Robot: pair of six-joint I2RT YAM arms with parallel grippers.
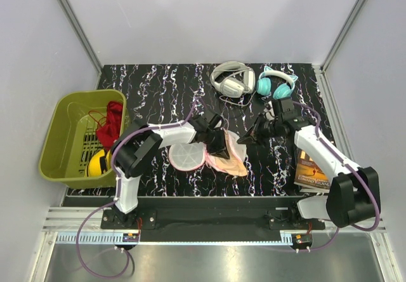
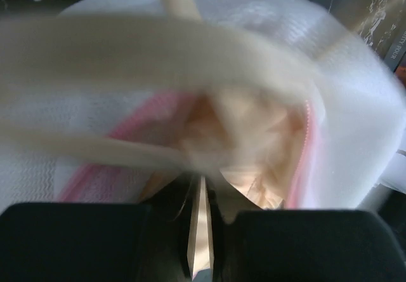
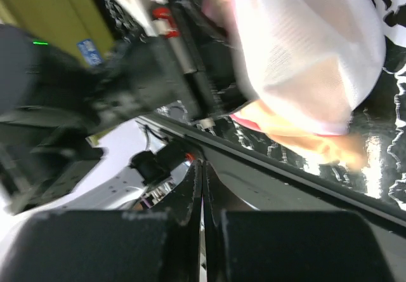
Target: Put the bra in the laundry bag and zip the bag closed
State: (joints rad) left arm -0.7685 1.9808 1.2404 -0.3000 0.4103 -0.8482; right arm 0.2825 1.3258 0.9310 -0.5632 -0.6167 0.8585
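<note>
Top view: bag (image 1: 186,157) sits lower centre of the frame, a white mesh disc with pink trim, lying on the table (image 1: 158,85). Bra (image 1: 231,162) is partly inside the bag's open mouth, peach fabric bunched up, with pink trim around part of it.

Left gripper (image 1: 219,143) is right over the seam between bag and bra. Right gripper (image 1: 246,139) is just right of it, near the bra's upper edge; contact can't be told from here.

Left wrist view, blurry: bra (image 2: 254,148) is tucked in the bag's (image 2: 355,123) pink-edged opening, which is unzipped. A pale strap (image 2: 127,47) smears across the top of the frame. Left gripper (image 2: 202,196) is clenched, jaws nearly together, with a thin pale sliver in the slit; can't tell what it is.

Right wrist view: right gripper (image 3: 202,167) is clenched, jaws together, nothing seen between them. Bag (image 3: 304,53) is upper right, with peach bra (image 3: 311,139) poking out under it. Left arm (image 3: 177,66) is centre-left.

Rest, top view:
- Green basket (image 1: 60,114) at left edge, with a red garment (image 1: 114,120) and a yellow item (image 1: 97,163) inside.
- White headphones (image 1: 231,79) and teal headphones (image 1: 276,84) at top centre.
- Book (image 1: 309,167) at right, partly under the right arm.
</note>
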